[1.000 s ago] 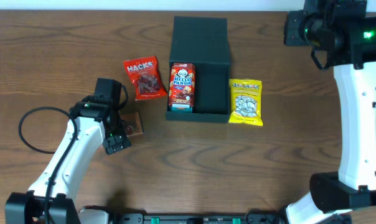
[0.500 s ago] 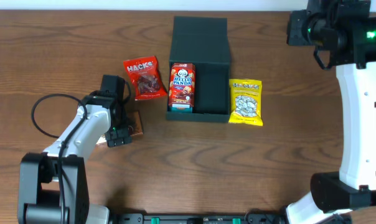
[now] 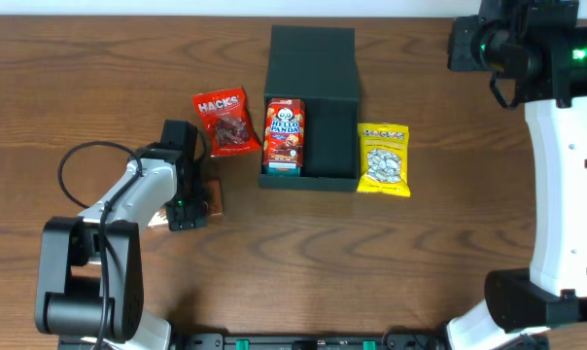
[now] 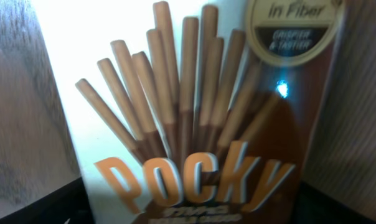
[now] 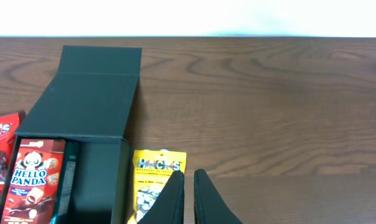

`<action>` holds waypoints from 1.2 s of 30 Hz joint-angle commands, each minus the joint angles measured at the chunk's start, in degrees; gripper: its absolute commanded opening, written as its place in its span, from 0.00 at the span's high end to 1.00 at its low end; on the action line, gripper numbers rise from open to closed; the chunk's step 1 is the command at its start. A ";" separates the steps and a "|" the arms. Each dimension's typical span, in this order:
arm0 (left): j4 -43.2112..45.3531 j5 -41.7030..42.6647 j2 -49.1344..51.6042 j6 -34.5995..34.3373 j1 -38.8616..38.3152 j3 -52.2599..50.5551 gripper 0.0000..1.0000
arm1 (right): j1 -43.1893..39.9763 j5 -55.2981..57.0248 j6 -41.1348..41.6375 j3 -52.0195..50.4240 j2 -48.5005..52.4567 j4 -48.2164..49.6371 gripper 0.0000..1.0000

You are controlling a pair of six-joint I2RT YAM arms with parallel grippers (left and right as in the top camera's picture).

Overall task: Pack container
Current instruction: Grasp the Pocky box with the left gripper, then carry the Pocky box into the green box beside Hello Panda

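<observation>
The left gripper (image 3: pixel 189 202) sits low over a brown Pocky box (image 3: pixel 214 197) near the left front of the table (image 3: pixel 420 262). Most of that box is hidden under the gripper in the overhead view. In the left wrist view the Pocky box (image 4: pixel 188 124) fills nearly the whole frame. Dark shapes sit at both bottom corners on either side of it, but I cannot tell whether the fingers press on the box or just stand beside it.

The right gripper (image 5: pixel 188 176) is raised above the table, its two fingers almost together with only a thin slit between them, and it holds nothing.

The container (image 3: pixel 332 136) stands at the middle back of the table with its lid folded flat away from the robot. A red Hello Panda box (image 3: pixel 284 136) lies in its left half, and the right half is bare. A red bag of candy (image 3: pixel 225 122) lies just left of the container. A yellow bag (image 3: pixel 384 158) lies just beside its right wall and also shows in the right wrist view (image 5: pixel 157 180), just left of the gripper's fingers and partly behind them.
</observation>
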 commanded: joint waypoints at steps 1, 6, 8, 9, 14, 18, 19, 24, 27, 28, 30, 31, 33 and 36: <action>-0.35 -1.27 0.94 2.32 0.20 -0.13 0.15 | -0.33 0.02 -0.13 -0.37 0.37 -0.04 0.92; -0.37 -1.70 0.94 5.77 0.20 -0.13 0.23 | -0.33 0.02 -0.13 -0.59 0.37 0.00 0.92; 0.11 -1.68 0.94 8.57 0.20 -0.13 0.25 | -0.33 0.00 -0.13 -0.59 0.37 0.02 0.92; 1.01 -1.66 0.94 11.13 0.20 -0.11 0.25 | -0.33 0.00 -0.13 -0.59 0.37 0.07 0.92; 3.43 -1.73 0.92 29.29 0.20 1.95 0.35 | -0.33 0.00 -0.13 -0.59 0.39 0.48 0.90; 3.34 -1.22 0.92 42.95 0.02 5.95 0.44 | -0.33 0.00 -0.13 -0.59 0.39 0.50 0.89; 3.17 -0.44 0.90 45.46 -0.04 7.02 0.46 | -0.33 0.00 -0.13 -0.59 0.39 0.50 0.89; -1.03 2.67 0.81 55.45 -1.86 16.06 0.46 | -0.33 0.00 -0.13 -0.59 0.39 0.48 0.87; -2.38 4.04 0.81 64.85 -5.40 22.53 0.46 | -0.33 0.24 -0.17 -0.59 0.39 0.50 0.87; -2.78 3.96 0.81 67.49 -7.30 25.05 0.47 | -0.33 0.24 -0.37 -0.59 0.39 0.48 0.87; -2.82 2.93 0.83 70.62 -10.64 28.55 0.50 | -0.42 0.92 -0.35 -0.59 0.37 0.42 0.87; -2.82 1.73 0.83 71.08 -12.13 29.77 0.50 | -0.61 1.36 -0.35 -0.59 0.37 0.39 0.88; -2.71 -1.16 0.83 71.36 -15.41 32.30 0.52 | -1.64 1.31 -0.35 -0.59 0.37 0.24 0.88; -1.27 -2.10 0.90 72.02 -19.69 34.34 0.54 | -5.25 1.05 -0.33 -0.57 0.37 -0.13 0.88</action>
